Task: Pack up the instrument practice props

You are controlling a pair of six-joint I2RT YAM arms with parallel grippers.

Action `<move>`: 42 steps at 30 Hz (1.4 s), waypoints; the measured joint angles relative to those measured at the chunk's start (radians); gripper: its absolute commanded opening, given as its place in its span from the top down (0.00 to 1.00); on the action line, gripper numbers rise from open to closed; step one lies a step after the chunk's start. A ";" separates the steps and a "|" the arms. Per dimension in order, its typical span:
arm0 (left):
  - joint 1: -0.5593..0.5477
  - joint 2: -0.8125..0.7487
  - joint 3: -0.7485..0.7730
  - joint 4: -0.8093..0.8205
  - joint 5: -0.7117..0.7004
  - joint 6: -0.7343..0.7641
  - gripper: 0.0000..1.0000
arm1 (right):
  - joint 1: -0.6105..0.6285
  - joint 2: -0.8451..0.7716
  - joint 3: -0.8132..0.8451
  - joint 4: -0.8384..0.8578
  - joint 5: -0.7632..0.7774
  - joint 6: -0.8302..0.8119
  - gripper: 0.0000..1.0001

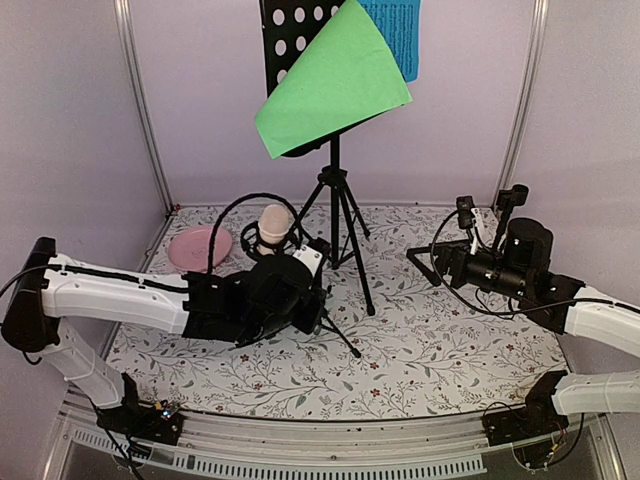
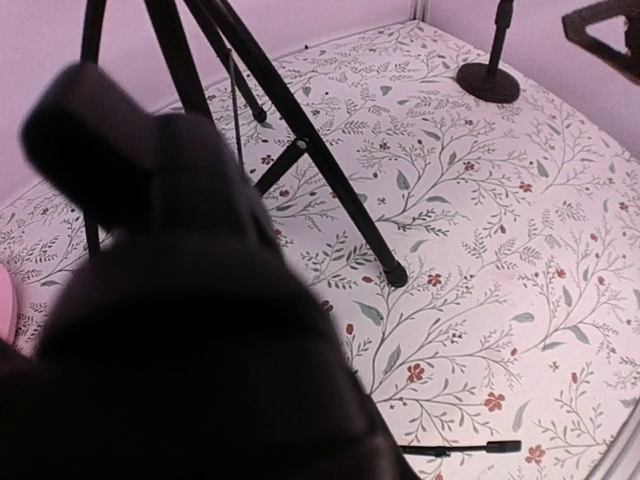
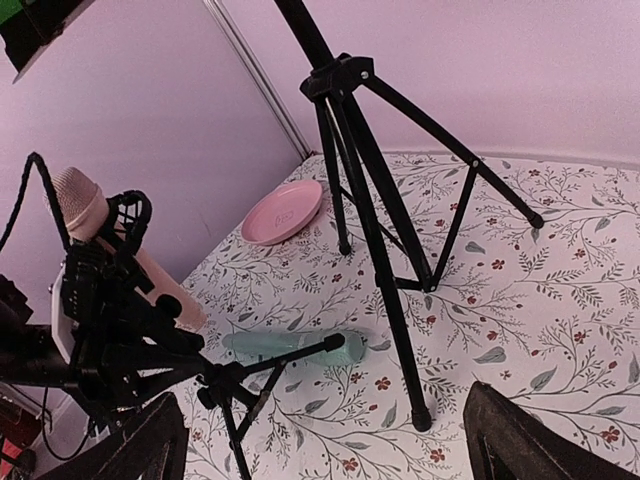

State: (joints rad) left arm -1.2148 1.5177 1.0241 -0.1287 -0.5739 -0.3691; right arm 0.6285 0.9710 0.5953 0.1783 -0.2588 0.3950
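At the back of the floral-printed white surface [image 1: 450, 340] stands one black perforated music rack with tripod legs [image 1: 338, 200]. It carries two sheets, one green paper music sheet [image 1: 335, 85] in front and one blue paper music sheet [image 1: 400, 30] behind. There are two microphones. One beige microphone [image 1: 274, 224] rises tilted in a black ring mount, and one mint microphone [image 3: 290, 345] lies flat on the surface beside the rack's legs. One small black tripod [image 3: 240, 385] carries the beige microphone. The left tool [image 1: 298, 270] is pressed narrow on that tripod. The right tool [image 3: 322, 420] hangs with its fingers spread wide and nothing between them. One round pink plate [image 1: 198, 247] lies at the left. One round-footed black stand [image 2: 489, 82] stands at the far right. Pale lilac walls [image 1: 70, 120] with metal corner posts [image 1: 140, 100] close the space.
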 measured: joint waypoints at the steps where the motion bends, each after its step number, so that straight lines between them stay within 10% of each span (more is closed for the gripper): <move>1: -0.010 0.022 0.005 0.004 -0.003 0.000 0.84 | 0.000 -0.011 0.000 0.000 0.007 -0.002 0.02; 19: -0.092 0.333 0.095 0.205 0.008 -0.027 0.79 | 0.000 -0.044 0.000 0.000 0.073 -0.014 0.02; 42: -0.158 0.346 0.095 0.238 0.003 -0.025 0.06 | 0.000 -0.045 0.000 -0.003 0.086 -0.019 0.02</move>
State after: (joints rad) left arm -1.3731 1.8641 1.1194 0.1089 -0.5705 -0.3939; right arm 0.6285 0.9264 0.5953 0.1757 -0.1730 0.3759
